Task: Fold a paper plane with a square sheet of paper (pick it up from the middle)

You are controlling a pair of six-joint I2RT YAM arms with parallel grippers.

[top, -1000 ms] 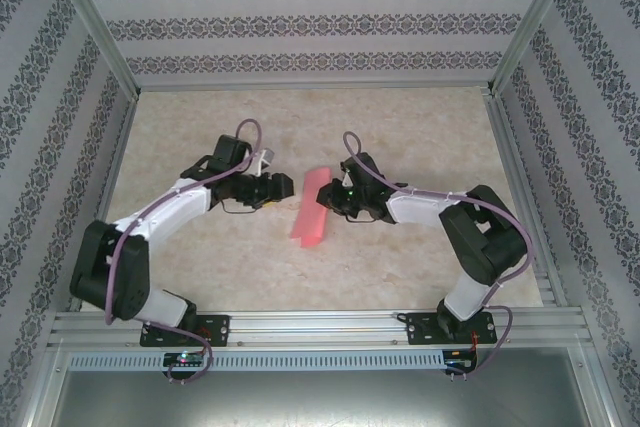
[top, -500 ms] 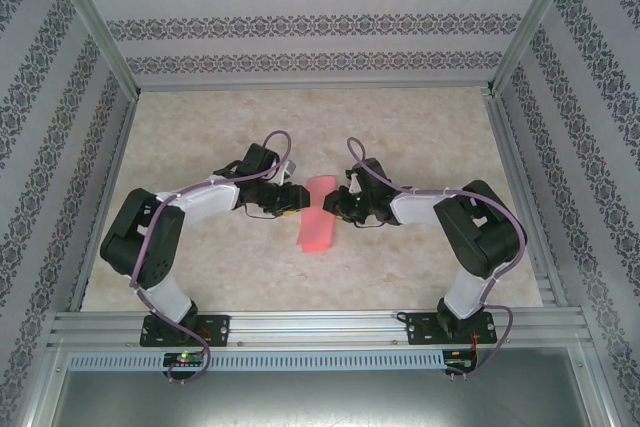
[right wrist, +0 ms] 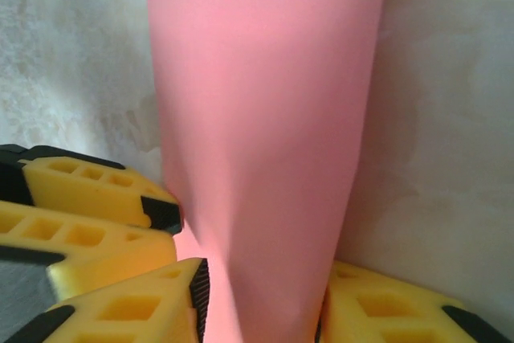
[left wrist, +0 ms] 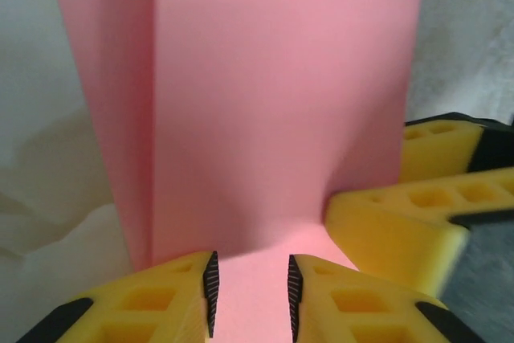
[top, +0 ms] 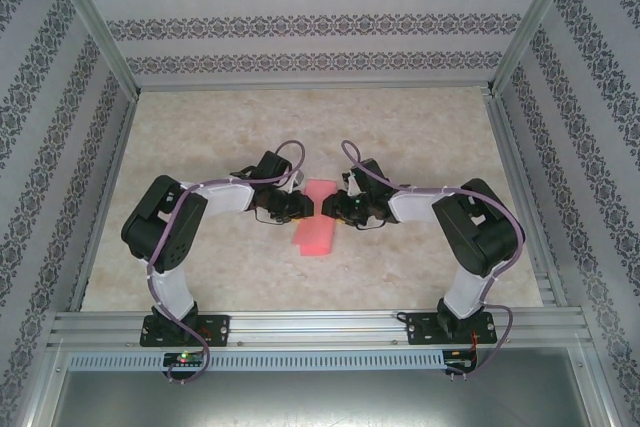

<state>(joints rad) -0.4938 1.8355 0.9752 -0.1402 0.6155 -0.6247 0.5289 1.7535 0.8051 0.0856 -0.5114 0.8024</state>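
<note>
The table (top: 380,277) — a pale, marbled beige top, walled by patterned panels (top: 320,22) on three sides — carries the paper (top: 315,232) near its middle, a folded pink strip whose near end looks to rest on the surface, its far end hard to judge.

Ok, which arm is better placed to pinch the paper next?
Left, probably: the left gripper straddles the pink paper with a narrow gap, ready to pinch; the right gripper stands wider.
</note>
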